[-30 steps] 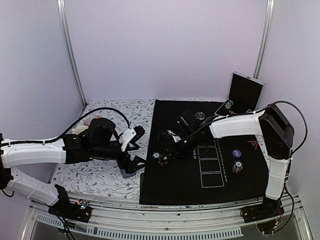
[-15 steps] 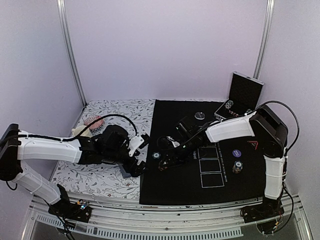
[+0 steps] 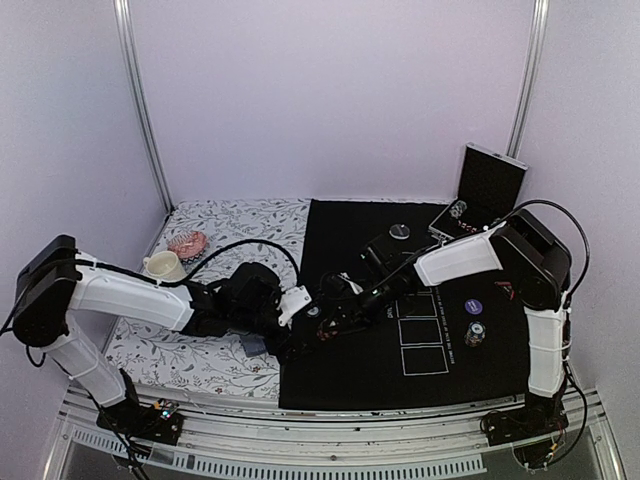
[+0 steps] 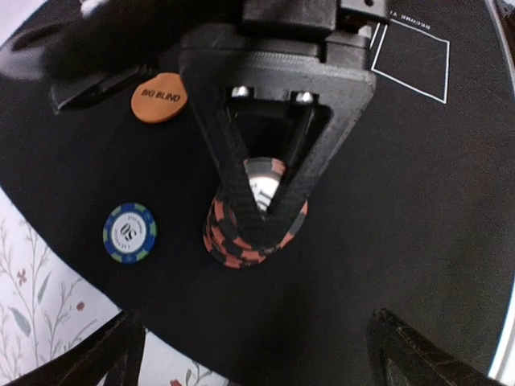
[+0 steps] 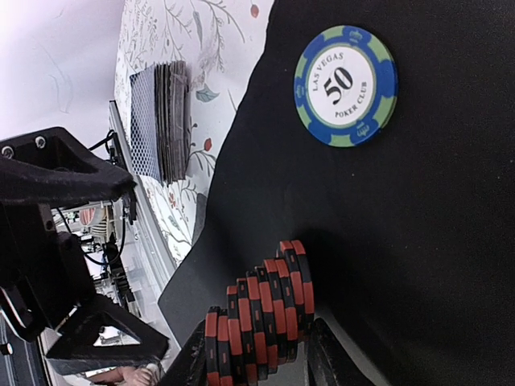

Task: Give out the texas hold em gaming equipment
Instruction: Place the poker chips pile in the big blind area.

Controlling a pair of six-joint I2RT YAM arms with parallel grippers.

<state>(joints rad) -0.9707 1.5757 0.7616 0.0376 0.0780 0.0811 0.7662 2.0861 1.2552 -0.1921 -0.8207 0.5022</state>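
On the black mat (image 3: pixel 440 370), near its left edge, one stack of red-and-black chips (image 5: pixel 257 310) is clamped by the right gripper (image 4: pixel 264 213). One blue-green 50 chip (image 4: pixel 129 232) and one orange disc (image 4: pixel 159 98) are laid beside it; one card deck (image 5: pixel 159 121) is set on the floral cloth (image 5: pixel 233 32). The left gripper (image 4: pixel 261 346) is held spread, grasping nothing. What lies in the open case (image 3: pixel 492 185) cannot be counted.

Lab enclosure: aluminium posts (image 3: pixel 140 100), lilac walls (image 3: pixel 330 100)
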